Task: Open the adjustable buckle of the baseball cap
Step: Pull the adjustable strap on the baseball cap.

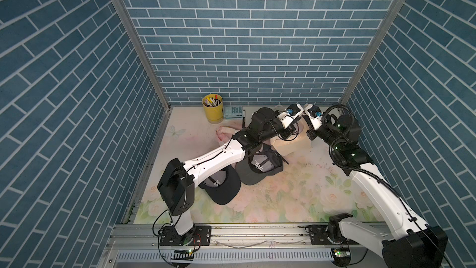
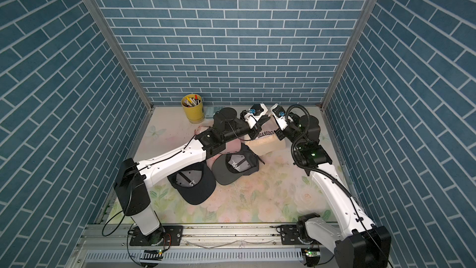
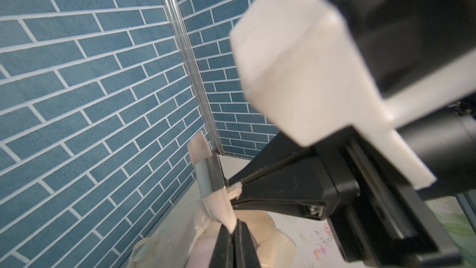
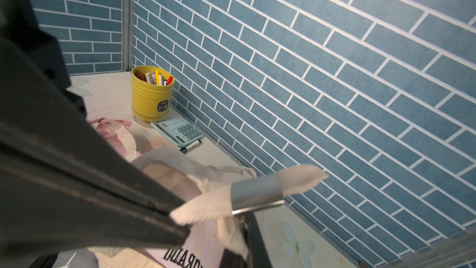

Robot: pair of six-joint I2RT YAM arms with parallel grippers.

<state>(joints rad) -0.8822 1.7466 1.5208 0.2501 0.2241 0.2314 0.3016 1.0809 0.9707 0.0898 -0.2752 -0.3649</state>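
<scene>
The cream cap (image 2: 268,142) sits toward the back of the table (image 2: 270,197), where the two arms' ends meet, behind the grey cap (image 2: 228,175) and the black cap (image 2: 198,189). Its strap (image 4: 206,204) is held up above it, with the metal buckle (image 4: 257,192) threaded on and a frayed end sticking out beyond. The left gripper (image 3: 233,230) is pinched tight on the strap a little way from the buckle. The right gripper (image 3: 231,192) is closed on the strap right at the buckle's edge (whether its tips touch the metal is hard to tell). A yellow cup (image 1: 212,108) of pens and a calculator (image 1: 233,112) stand by the back wall.
</scene>
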